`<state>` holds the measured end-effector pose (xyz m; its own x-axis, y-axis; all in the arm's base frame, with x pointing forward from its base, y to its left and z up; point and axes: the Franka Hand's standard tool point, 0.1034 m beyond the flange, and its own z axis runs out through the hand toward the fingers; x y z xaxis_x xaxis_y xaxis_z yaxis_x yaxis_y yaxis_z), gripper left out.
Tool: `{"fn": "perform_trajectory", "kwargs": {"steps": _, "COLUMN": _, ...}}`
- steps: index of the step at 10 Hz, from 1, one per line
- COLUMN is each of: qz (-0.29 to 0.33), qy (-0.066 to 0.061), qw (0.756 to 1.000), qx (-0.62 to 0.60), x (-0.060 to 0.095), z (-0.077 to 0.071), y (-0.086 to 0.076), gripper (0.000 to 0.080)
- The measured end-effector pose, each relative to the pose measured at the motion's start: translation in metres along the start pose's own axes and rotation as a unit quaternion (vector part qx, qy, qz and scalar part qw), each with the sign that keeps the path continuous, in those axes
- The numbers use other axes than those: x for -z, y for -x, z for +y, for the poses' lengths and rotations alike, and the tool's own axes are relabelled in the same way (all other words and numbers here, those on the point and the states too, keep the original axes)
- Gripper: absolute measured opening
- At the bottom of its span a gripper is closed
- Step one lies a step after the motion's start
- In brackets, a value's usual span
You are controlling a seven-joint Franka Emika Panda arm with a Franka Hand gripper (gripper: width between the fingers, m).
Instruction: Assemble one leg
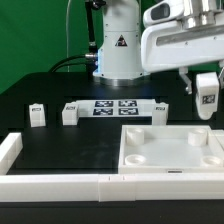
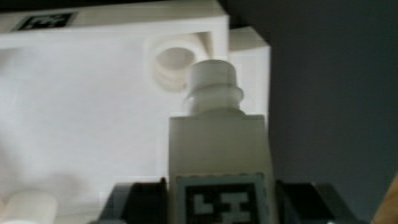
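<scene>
My gripper (image 1: 207,92) is shut on a leg (image 1: 208,104), a small white block with a black-and-white tag, and holds it in the air above the far right corner of the large white panel (image 1: 170,150). In the wrist view the gripper (image 2: 222,208) grips the held leg (image 2: 217,140) at its tagged end. The leg's stepped peg points toward a round corner socket (image 2: 175,60) of the panel (image 2: 71,110) and is still apart from it. Three more legs (image 1: 37,115) (image 1: 70,113) (image 1: 160,108) stand on the black table.
The marker board (image 1: 113,107) lies at the back in front of the robot base. A long white rim bar (image 1: 60,183) runs along the front edge, and another (image 1: 8,150) lies at the exterior view's left.
</scene>
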<state>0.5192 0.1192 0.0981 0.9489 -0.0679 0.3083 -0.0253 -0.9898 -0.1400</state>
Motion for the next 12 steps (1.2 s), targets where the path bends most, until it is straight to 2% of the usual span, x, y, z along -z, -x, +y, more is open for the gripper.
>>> {"fn": "perform_trajectory", "kwargs": {"steps": 2, "qz": 0.016, "qy": -0.001, "qw": 1.000, "qx": 0.025, "x": -0.006, "z": 0.005, "y": -0.031, "gripper": 0.0290}}
{"fn": "perform_trajectory", "kwargs": {"steps": 4, "qz": 0.015, "qy": -0.006, "qw": 0.999, "qx": 0.028, "x": -0.018, "z": 0.002, "y": -0.057, "gripper": 0.0290}}
{"fn": "perform_trajectory", "kwargs": {"steps": 8, "qz": 0.014, "qy": -0.006, "qw": 0.999, "qx": 0.029, "x": -0.020, "z": 0.002, "y": -0.056, "gripper": 0.0290}}
{"fn": "perform_trajectory", "kwargs": {"steps": 9, "qz": 0.010, "qy": -0.008, "qw": 0.999, "qx": 0.030, "x": -0.024, "z": 0.000, "y": -0.064, "gripper": 0.0290}}
{"fn": "perform_trajectory", "kwargs": {"steps": 10, "qz": 0.008, "qy": -0.014, "qw": 0.999, "qx": 0.029, "x": -0.029, "z": -0.006, "y": -0.083, "gripper": 0.0290}}
{"fn": "perform_trajectory", "kwargs": {"steps": 12, "qz": 0.018, "qy": -0.017, "qw": 0.999, "qx": 0.029, "x": -0.037, "z": -0.007, "y": -0.101, "gripper": 0.0290}}
